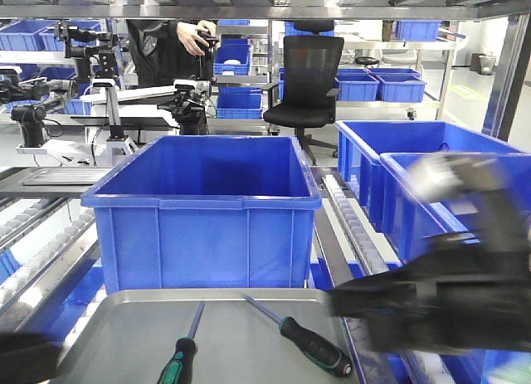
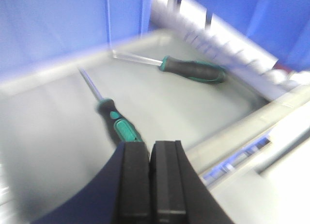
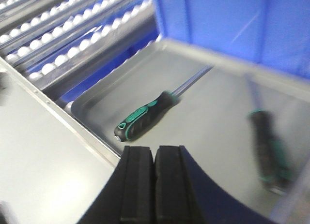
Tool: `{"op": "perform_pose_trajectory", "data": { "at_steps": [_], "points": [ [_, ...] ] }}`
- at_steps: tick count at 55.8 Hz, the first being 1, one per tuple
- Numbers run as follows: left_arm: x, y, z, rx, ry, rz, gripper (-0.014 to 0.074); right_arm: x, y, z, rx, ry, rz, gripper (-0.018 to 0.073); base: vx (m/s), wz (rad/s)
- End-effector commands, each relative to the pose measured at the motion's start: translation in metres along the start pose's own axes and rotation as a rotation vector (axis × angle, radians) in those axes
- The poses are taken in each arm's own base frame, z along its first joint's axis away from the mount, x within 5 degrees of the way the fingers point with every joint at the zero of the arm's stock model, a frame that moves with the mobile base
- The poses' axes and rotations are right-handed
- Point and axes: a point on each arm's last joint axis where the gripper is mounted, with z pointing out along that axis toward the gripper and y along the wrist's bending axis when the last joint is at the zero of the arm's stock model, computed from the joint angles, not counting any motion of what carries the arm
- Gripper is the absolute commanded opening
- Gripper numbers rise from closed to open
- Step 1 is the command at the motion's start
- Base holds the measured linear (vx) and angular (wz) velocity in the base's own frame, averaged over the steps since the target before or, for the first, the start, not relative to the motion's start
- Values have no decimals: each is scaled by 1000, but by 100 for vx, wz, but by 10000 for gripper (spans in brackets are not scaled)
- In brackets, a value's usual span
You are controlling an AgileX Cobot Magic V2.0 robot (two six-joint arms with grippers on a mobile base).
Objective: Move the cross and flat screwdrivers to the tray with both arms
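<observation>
Front view shows both screwdrivers [image 1: 317, 345] [image 1: 181, 353] lying on the grey tray [image 1: 124, 318]; left gripper [image 2: 149, 151] and right gripper [image 3: 154, 156] seem closed, empty. Retreat clear without nudging either tool.

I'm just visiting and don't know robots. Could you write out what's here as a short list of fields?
Setting: roller-conveyor workstation
Tray: grey metal, in front of a blue bin
Left screwdriver: lying in the tray
Right screwdriver: lying in the tray, apart from the other
Left end effector: shut, empty, above the tray
Right end effector: shut, empty, at the tray's edge
Background: office chair
</observation>
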Motion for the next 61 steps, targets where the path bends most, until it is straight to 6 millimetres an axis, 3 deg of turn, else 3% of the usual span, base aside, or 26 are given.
{"op": "perform_pose_trajectory", "data": {
  "at_steps": [1,6,12,18,28,40,55,61],
  "points": [
    [-1,-4,-39,-26,-110,27,-4,-4,11,-41,61,-139,-77,-9,0,0],
    [16,-3,-72,-92,-182,91,-2,19,11,-60,123,-208,-112,-9,0,0],
    [45,0,-84,-119,-231,57,-3,59,10,-77,163,-329,-112,-9,0,0],
    [72,3,-70,-101,-257,30,-3,92,8,-92,205,-487,-123,-9,0,0],
    [87,7,-45,-55,-366,-51,-3,127,-1,-95,248,-626,-107,-8,0,0],
    [105,12,-28,-64,-322,-65,-3,146,-6,-84,248,-572,-97,-8,0,0],
    [111,12,-24,-65,-283,-67,-3,151,-7,-80,245,-539,-92,-8,0,0],
    [117,19,-17,-154,-317,131,-3,151,-7,-80,245,-540,-92,-8,0,0]
  ]
}}
